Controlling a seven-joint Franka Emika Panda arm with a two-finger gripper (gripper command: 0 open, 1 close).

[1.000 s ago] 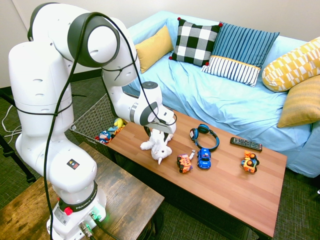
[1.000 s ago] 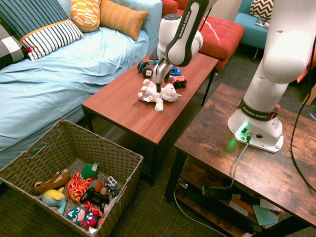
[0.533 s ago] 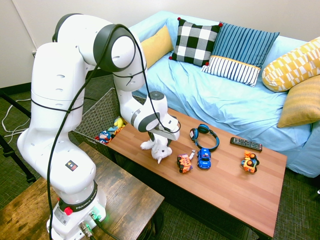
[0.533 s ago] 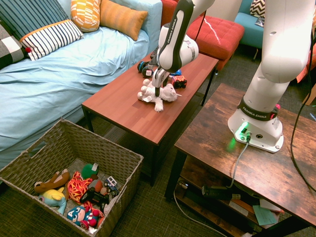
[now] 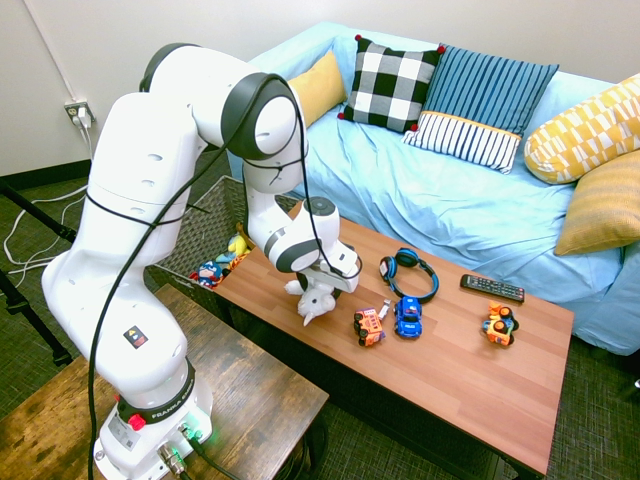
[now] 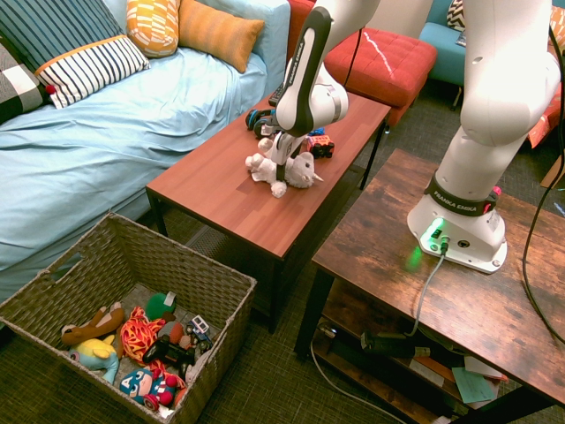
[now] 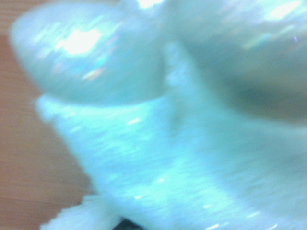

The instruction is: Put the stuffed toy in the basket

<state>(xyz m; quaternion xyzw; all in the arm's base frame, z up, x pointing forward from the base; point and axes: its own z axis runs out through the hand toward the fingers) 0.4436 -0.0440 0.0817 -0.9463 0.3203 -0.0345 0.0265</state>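
**Item: plush on table, jaws down at it**

Handling. We judge the plush (image 5: 316,297) light, soft and easily squashed, its pile offering good friction; nothing about it is fragile. Limp limbs will dangle and could catch on the basket rim, so we would take hold across the thick body, not an ear or leg.

Appearance. White, fluffy, with floppy limbs spread out; paler pile fills the wrist view (image 7: 182,158), blurred, over red-brown wood. Features are too small to make out.

Location. It lies on the red-brown table (image 5: 470,385), toward the end nearest the basket, close to the orange toy car (image 5: 390,322), with the headphones (image 5: 407,272) further along. In the second exterior view it sits mid-table (image 6: 284,170).

Gripper (image 6: 282,163). Lowered straight onto the plush, fingers buried in the fur. We cannot tell whether the jaws are open or closed on it.

Destination. The basket (image 6: 218,291) stands on the floor beyond the table's end, between table and sofa (image 5: 450,200), already holding several colourful toys. In the first exterior view only a part shows behind the arm (image 5: 195,235).

Progress, as judged: grasp stage; lift and carry not yet done.
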